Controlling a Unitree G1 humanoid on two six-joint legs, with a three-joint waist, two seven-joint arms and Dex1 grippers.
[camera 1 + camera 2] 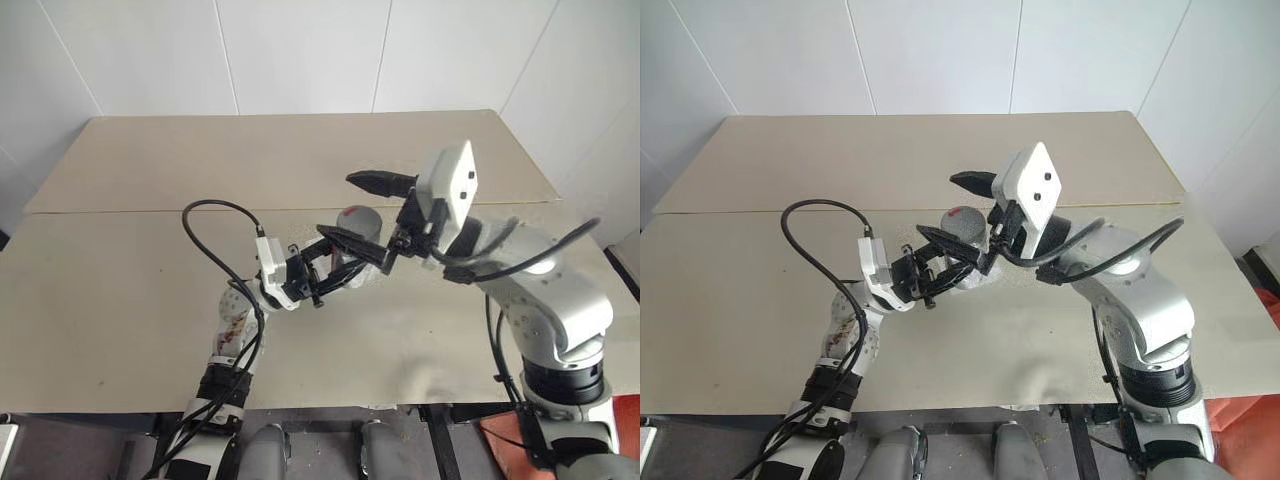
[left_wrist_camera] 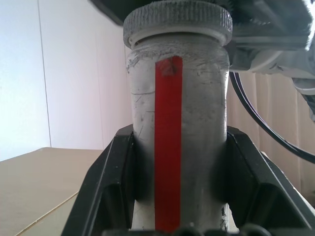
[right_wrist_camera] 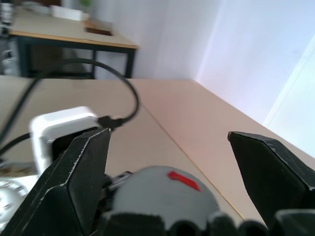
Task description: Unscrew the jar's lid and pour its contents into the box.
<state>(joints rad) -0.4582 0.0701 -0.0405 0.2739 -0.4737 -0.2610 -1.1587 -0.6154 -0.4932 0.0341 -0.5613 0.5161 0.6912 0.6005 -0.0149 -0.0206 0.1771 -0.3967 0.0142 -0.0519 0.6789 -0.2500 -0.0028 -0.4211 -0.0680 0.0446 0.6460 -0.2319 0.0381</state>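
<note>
Above the beige table (image 1: 150,300), the left gripper (image 1: 345,258) pinches the jar (image 2: 177,147) upright in mid-air, its lid (image 1: 358,220) on, while the right gripper (image 1: 365,210) spreads its fingers around that lid, so unscrewing and pouring remain.

1. The jar (image 2: 177,147) looks like clear plastic gone cloudy, its wall scuffed and scratched all over, with a smooth, flat red stripe (image 2: 168,147) down its side.
2. The lid (image 2: 177,22) is matt grey with a finely ribbed, knurled edge; its top (image 3: 167,189) looks smooth and dull, with a small red mark.
3. The left gripper (image 2: 177,216) has matt black plastic fingers (image 2: 106,187) with smooth faces.
4. The right gripper (image 3: 172,162) has the same dull black fingers (image 3: 270,162).
5. The table (image 1: 120,290) has a smooth, matt beige top, like laminate.
6. The cable (image 1: 215,250) is smooth black, slightly glossy.
</note>
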